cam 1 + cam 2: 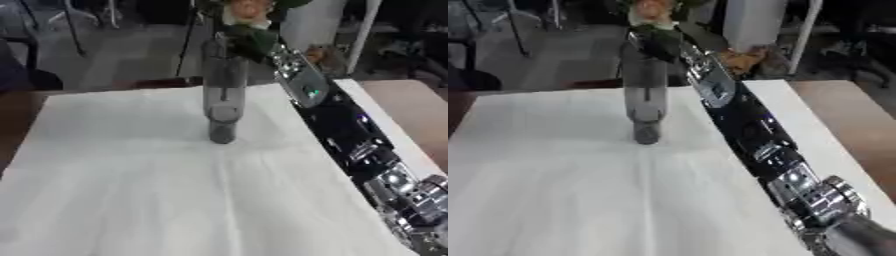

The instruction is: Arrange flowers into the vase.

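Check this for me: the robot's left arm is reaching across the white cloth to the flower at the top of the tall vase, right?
Not quite: it is the right arm, which comes in from the lower right of the right eye view. The rest holds: it stretches over the white cloth up to the flower at the top of the tall vase.
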